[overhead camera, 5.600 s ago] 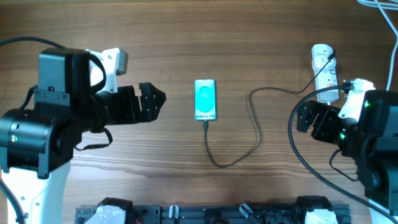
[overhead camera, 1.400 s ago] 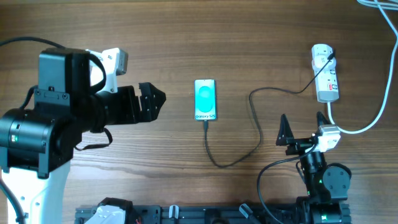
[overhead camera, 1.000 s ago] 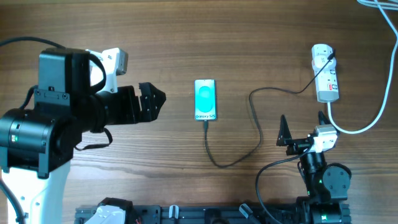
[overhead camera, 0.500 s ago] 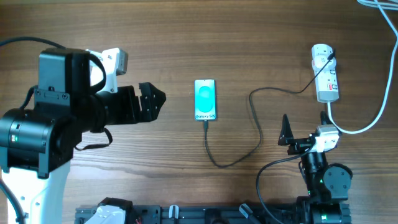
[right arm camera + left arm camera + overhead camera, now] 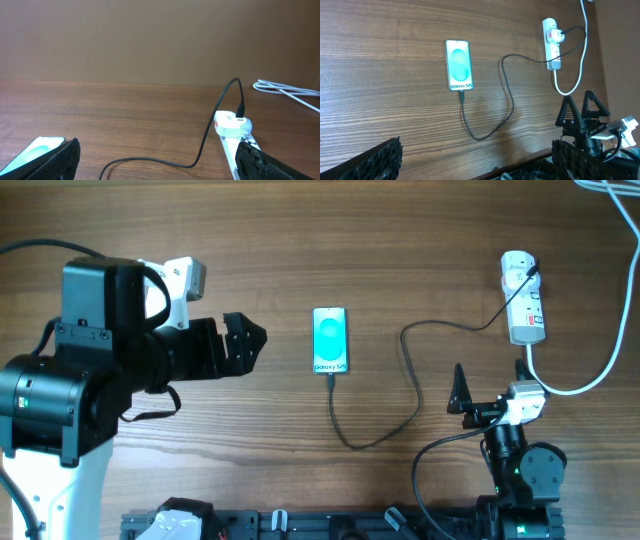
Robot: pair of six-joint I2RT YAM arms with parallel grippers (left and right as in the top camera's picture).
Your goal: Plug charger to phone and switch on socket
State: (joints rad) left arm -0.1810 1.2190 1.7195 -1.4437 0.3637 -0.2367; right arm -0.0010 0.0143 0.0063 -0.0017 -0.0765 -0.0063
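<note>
Wood-grain table [image 5: 400, 240] is filling the overhead view, with one arm reaching in from each side. The left gripper [image 5: 248, 340] is hanging with its jaws spread wide and nothing between them. The right gripper [image 5: 487, 380] is likewise gaping and empty, its two dark fingers [image 5: 55, 160] framing the bottom corners of its own camera view.

The phone [image 5: 330, 338] is lying flat with its screen glowing cyan, straight ahead of the left gripper and well apart from it. From the right gripper it is sitting ahead and far off to the left. The charger [image 5: 417, 405] is running from the phone's lower edge, looping back toward the right gripper's left side, then curving away to the socket [image 5: 524, 308]. That socket is lying near the right gripper, ahead of it and slightly to its right, with a white lead [image 5: 585, 388] trailing from its closer end.

We are judging that the plug tip is already sitting in the phone, though it is too small to be sure. We cannot tell whether the switch is on.

We are expecting the cable to handle as light and limp, so the one firm place to pinch is the stiff plug tip at the phone. The phone is looking smooth and light, likely to skid unless braced by its long edges. The socket is looking light too, so any push on its switch should be going straight down.
</note>
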